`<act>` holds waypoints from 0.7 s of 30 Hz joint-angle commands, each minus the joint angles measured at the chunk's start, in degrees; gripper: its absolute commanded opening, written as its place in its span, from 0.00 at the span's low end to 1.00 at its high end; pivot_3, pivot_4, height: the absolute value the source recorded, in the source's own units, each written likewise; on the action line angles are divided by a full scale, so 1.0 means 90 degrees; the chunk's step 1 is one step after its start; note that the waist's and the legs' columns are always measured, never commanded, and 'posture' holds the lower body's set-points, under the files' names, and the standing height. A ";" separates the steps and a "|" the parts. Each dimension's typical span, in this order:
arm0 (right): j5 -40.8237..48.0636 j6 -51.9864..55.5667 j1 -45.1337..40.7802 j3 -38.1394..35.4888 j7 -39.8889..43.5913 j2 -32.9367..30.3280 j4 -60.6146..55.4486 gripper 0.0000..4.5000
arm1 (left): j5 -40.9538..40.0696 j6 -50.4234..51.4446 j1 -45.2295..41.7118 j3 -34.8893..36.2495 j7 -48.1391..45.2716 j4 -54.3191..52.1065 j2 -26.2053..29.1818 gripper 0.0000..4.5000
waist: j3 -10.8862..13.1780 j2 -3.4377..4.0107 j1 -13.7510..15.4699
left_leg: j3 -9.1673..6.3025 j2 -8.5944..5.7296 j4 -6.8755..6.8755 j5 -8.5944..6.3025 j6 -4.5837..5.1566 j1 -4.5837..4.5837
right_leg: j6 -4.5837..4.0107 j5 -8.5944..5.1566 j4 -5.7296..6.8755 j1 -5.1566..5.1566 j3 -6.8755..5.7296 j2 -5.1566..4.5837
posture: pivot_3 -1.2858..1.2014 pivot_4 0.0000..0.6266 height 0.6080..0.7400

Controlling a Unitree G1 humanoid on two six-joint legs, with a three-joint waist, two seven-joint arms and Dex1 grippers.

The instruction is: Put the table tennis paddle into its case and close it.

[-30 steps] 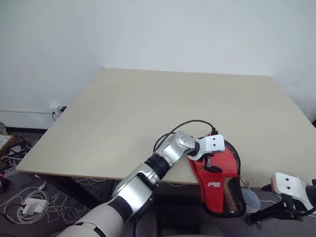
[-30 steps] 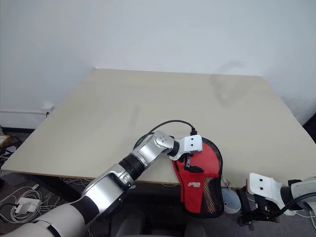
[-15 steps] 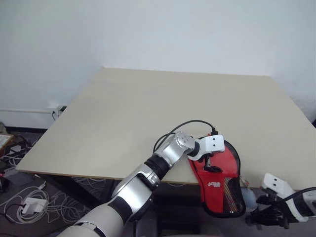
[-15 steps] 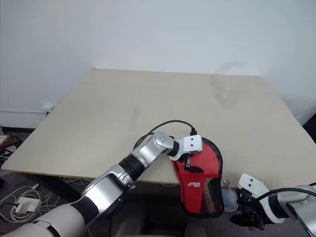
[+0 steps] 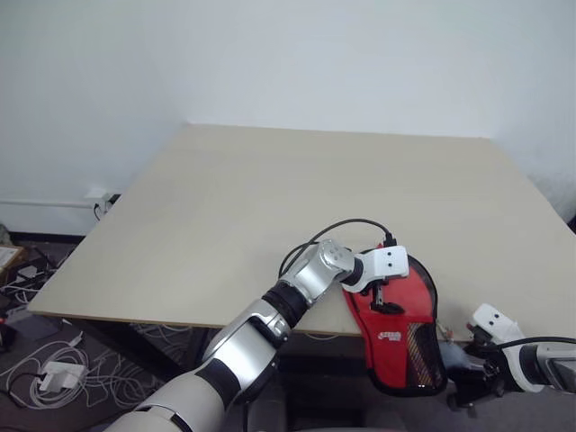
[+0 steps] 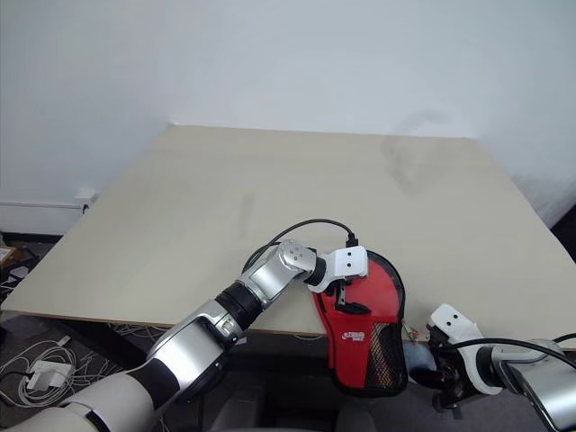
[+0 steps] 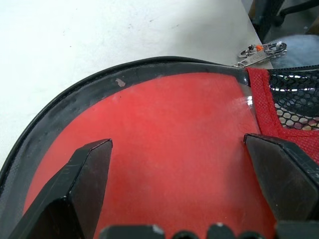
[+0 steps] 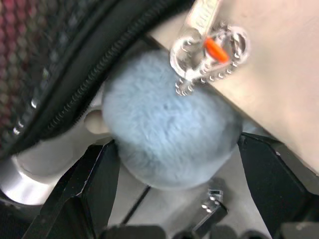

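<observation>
Table (image 5: 225, 198) edge: red case (image 5: 400, 328) beneath spread left tool (image 7: 174, 164), right tool (image 8: 174, 199) spread nearby.

Case (image 7: 169, 149): red face under clear glossy plastic, matt black edging, black open mesh patch (image 7: 299, 99) beside it. Table (image 5: 270, 198): smooth matt pale wood-look top. Zip pull (image 8: 209, 45): shiny metal. Pom-pom (image 8: 169, 129) between right gripper's fingers (image 8: 94, 184): soft pale-blue fluff. Fingers: matt black plastic.
</observation>
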 commanded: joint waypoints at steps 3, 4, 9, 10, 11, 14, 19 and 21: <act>0.0339 0.0233 -0.0210 -0.0145 -0.0178 0.0192 -0.0204 0.87 | 0.0450 0.0130 0.0171 -0.0387 -0.0081 0.0343 0.0093 1.00 | 0.0000 0.0002 -0.0001 | 0.0000 0.0000 0.0000 0.0000 0.0000 0.0000 | 0.0000 0.0000 0.0000 0.0000 0.0001 0.0001 | 0.52 0.00 1.00; 0.0337 0.0232 -0.0225 -0.0091 -0.0232 0.0229 -0.0220 0.87 | 0.0455 0.0124 0.0168 -0.0386 -0.0073 0.0355 0.0093 1.00 | 0.0000 0.0001 -0.0001 | 0.0001 0.0000 0.0000 0.0000 0.0000 0.0000 | 0.0000 0.0000 0.0000 0.0000 0.0001 0.0000 | 0.52 0.00 1.00; 0.0153 0.0130 -0.0360 0.0239 -0.0562 0.0317 -0.0138 0.78 | 0.0450 0.0126 0.0165 -0.0375 -0.0104 0.0316 0.0126 1.00 | -0.0001 0.0002 -0.0002 | 0.0000 0.0001 -0.0001 0.0000 0.0000 0.0000 | 0.0000 0.0000 0.0000 0.0000 0.0000 0.0000 | 0.52 0.00 1.00; 0.0074 0.0119 -0.0402 0.0304 -0.0662 0.0324 -0.0067 0.74 | 0.0446 0.0129 0.0159 -0.0368 -0.0104 0.0316 0.0127 1.00 | -0.0001 0.0002 -0.0002 | 0.0000 0.0001 -0.0001 0.0000 0.0000 0.0000 | 0.0000 0.0000 0.0000 0.0000 0.0001 0.0000 | 0.52 0.00 1.00; 0.0025 0.0085 -0.0424 0.0353 -0.0709 0.0325 -0.0010 0.66 | 0.0444 0.0133 0.0153 -0.0363 -0.0099 0.0320 0.0126 1.00 | -0.0001 0.0002 -0.0003 | 0.0000 0.0001 -0.0001 0.0000 0.0000 0.0000 | 0.0000 0.0000 0.0000 0.0000 0.0001 0.0000 | 0.52 0.00 1.00; 0.0091 0.0023 -0.0411 0.0366 -0.0700 0.0315 -0.0010 0.44 | 0.0442 0.0147 0.0154 -0.0358 -0.0096 0.0310 0.0127 1.00 | 0.0000 0.0001 -0.0003 | 0.0001 0.0001 -0.0001 0.0000 0.0000 0.0000 | 0.0000 0.0000 0.0000 -0.0001 0.0001 0.0000 | 0.52 0.00 1.00; -0.0084 -0.0199 -0.0244 0.0530 -0.0597 -0.0049 -0.0054 0.12 | 0.0450 0.0152 0.0171 -0.0368 -0.0108 0.0298 0.0147 1.00 | 0.0000 0.0003 -0.0004 | 0.0001 0.0001 -0.0002 0.0000 0.0000 0.0000 | 0.0000 0.0000 0.0000 -0.0002 0.0001 0.0000 | 0.52 0.00 1.00; -0.0143 -0.0527 -0.0059 0.0489 -0.0353 -0.0389 -0.0139 0.10 | 0.0452 0.0166 0.0193 -0.0382 -0.0128 0.0262 0.0154 1.00 | 0.0000 0.0003 -0.0004 | 0.0002 0.0001 -0.0001 0.0000 0.0000 0.0000 | 0.0000 0.0000 0.0000 -0.0003 0.0002 0.0000 | 0.52 0.00 1.00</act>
